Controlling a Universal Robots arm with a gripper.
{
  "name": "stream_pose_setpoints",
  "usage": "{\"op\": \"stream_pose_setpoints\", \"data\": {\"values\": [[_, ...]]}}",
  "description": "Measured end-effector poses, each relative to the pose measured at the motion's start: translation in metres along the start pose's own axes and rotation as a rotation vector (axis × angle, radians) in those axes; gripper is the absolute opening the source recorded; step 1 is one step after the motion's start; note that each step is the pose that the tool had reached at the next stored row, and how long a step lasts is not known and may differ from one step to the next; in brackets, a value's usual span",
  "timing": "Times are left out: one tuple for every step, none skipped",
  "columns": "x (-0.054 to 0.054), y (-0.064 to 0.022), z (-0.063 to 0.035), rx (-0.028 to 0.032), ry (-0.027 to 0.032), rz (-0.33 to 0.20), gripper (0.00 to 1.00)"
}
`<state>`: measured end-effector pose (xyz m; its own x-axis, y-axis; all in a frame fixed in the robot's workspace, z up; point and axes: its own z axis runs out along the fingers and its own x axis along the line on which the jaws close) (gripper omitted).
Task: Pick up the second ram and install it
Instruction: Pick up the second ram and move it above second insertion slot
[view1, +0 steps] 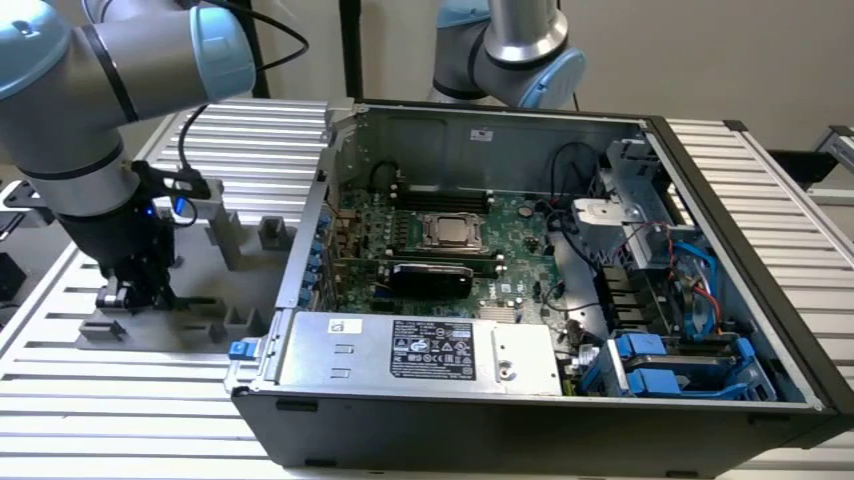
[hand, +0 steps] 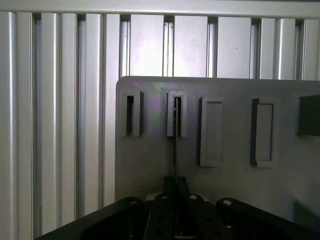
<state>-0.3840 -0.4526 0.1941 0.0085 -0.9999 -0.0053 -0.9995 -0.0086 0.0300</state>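
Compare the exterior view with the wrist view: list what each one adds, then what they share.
Exterior view: the open case with its motherboard, CPU socket and power supply, next to the fixture; the arm reaches down at the exterior view's left.
Wrist view: the ram, edge-on, a thin strip standing in a fixture slot and running to the claw.
Both: the claw, the grey fixture and the slatted table.

Nothing legible. Black rectangular label (view1: 434, 350) on silver metal power-supply box (view1: 523, 352): white print too small to read; small white sticker (view1: 346, 325) likewise.
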Motion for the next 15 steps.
{"op": "stream_pose_setpoints", "data": {"values": [[0.0000, 0.0000, 0.0000, 0.0000, 0.0000, 0.000, 0.00], [0.0000, 0.0000, 0.0000, 0.0000, 0.0000, 0.000, 0.00], [0.0000, 0.0000, 0.0000, 0.0000, 0.0000, 0.000, 0.00], [0.0000, 0.0000, 0.0000, 0.0000, 0.0000, 0.000, 0.00], [0.0000, 0.0000, 0.0000, 0.0000, 0.0000, 0.000, 0.00], [0.0000, 0.0000, 0.0000, 0.0000, 0.0000, 0.000, 0.00], [0.0000, 0.0000, 0.0000, 0.0000, 0.0000, 0.000, 0.00], [0.0000, 0.0000, 0.0000, 0.0000, 0.0000, 0.000, 0.00], [0.0000, 0.0000, 0.0000, 0.0000, 0.0000, 0.001, 0.00], [0.0000, 0.0000, 0.0000, 0.0000, -0.0001, 0.003, 0.00], [0.0000, 0.0000, 0.0000, 0.0001, -0.0002, 0.006, 0.00], [0.0000, 0.0000, 0.0000, 0.0001, -0.0003, 0.009, 0.00], [0.0000, 0.0000, 0.0000, 0.0001, -0.0004, 0.013, 0.00], [0.0000, 0.0000, 0.0000, 0.0002, -0.0005, 0.016, 0.00], [0.0000, 0.0000, 0.0000, 0.0001, -0.0006, 0.020, 0.00]]}}
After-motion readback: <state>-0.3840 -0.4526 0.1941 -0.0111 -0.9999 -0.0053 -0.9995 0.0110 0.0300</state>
